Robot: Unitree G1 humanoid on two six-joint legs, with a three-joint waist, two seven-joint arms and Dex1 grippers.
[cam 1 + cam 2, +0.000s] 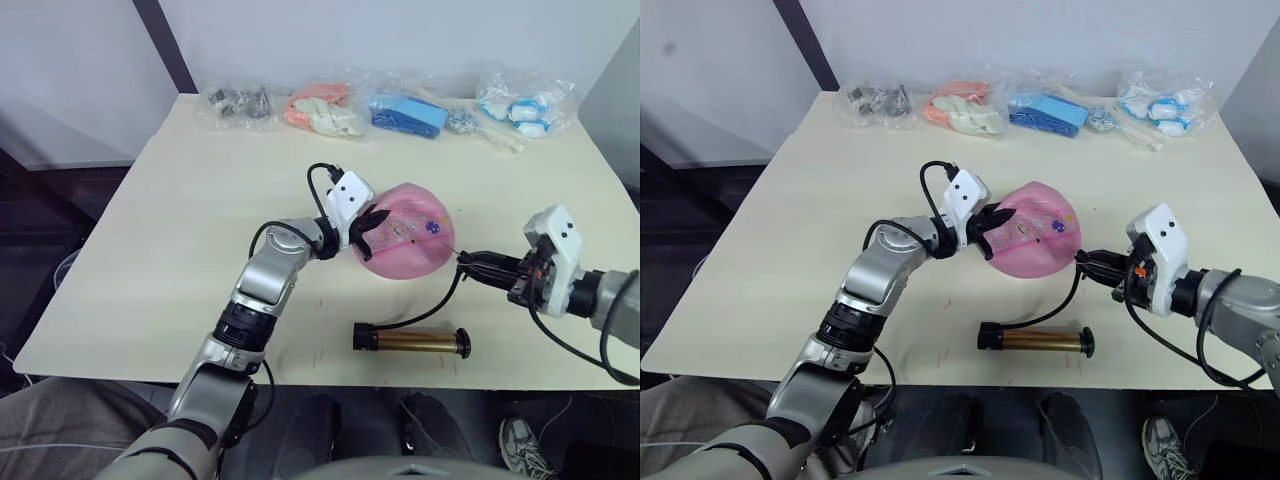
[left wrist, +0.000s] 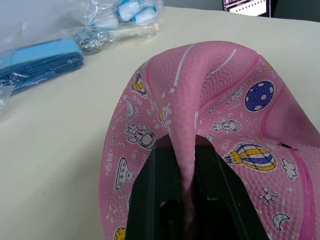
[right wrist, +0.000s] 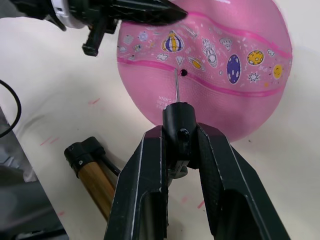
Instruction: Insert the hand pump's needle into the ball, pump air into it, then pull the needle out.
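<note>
The pink ball (image 1: 410,250) lies partly deflated mid-table, printed with small cartoons. My left gripper (image 1: 372,228) is shut on a raised fold of the ball's skin (image 2: 187,115), which is pinched between the black fingers (image 2: 162,170). My right gripper (image 3: 181,132) is shut on the black fitting of the needle (image 3: 176,86). The thin pin points at the ball close beside its small dark valve hole (image 3: 184,73); whether the tip touches the skin I cannot tell. The hand pump (image 1: 412,341) lies flat near the front edge, its black hose (image 1: 445,298) curving up to the fitting.
Several clear bags line the table's far edge: dark parts (image 1: 238,103), orange and white items (image 1: 325,108), blue items (image 1: 408,113), and blue-white items (image 1: 525,103). The cream table (image 1: 170,230) has its front edge just beyond the pump.
</note>
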